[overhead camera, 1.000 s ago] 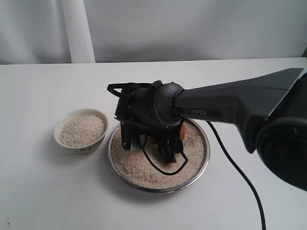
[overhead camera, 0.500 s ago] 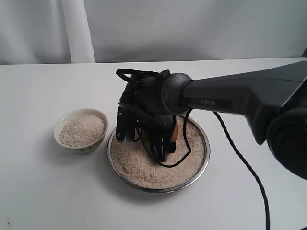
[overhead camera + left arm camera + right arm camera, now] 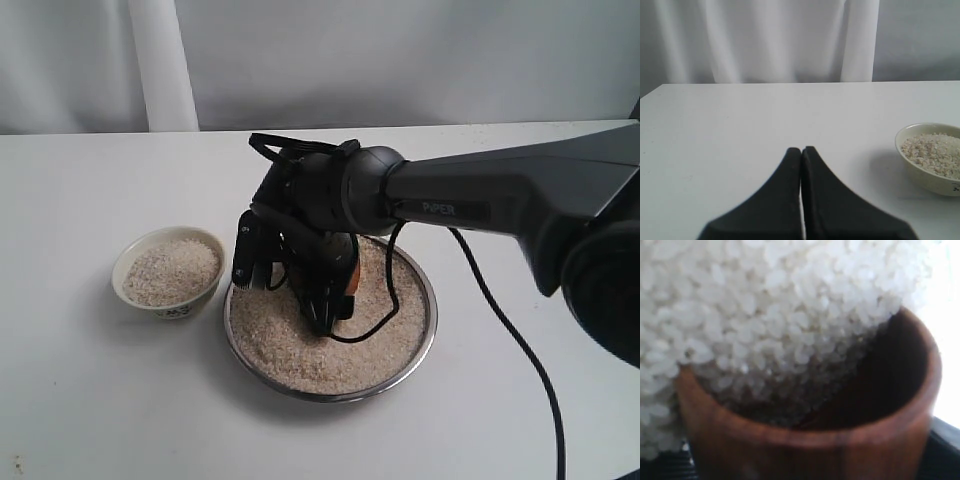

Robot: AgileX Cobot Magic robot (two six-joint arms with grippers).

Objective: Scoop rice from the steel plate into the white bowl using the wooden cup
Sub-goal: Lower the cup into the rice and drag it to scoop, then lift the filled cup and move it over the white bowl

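White counter [image 3: 100, 400], white bowl [image 3: 168, 270] well filled already. My right jaws clamp the wooden cup [image 3: 805, 450] in the steel plate [image 3: 330, 394]'s rice [image 3: 300, 350] — pouring remains; left jaws closed.

The steel plate [image 3: 432, 318] has a shiny metal rim, the rice [image 3: 300, 355] looks matt and grainy, the wooden cup [image 3: 805, 452] is smooth, streaked wood, and the white bowl [image 3: 922, 176] looks glazed.

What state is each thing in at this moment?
plate: holds a bed of rice
bowl: upright, nearly full of rice
cup: tilted, mouth dug into the plate's rice, partly filled
right gripper: shut on the cup, low over the plate
left gripper: shut, empty
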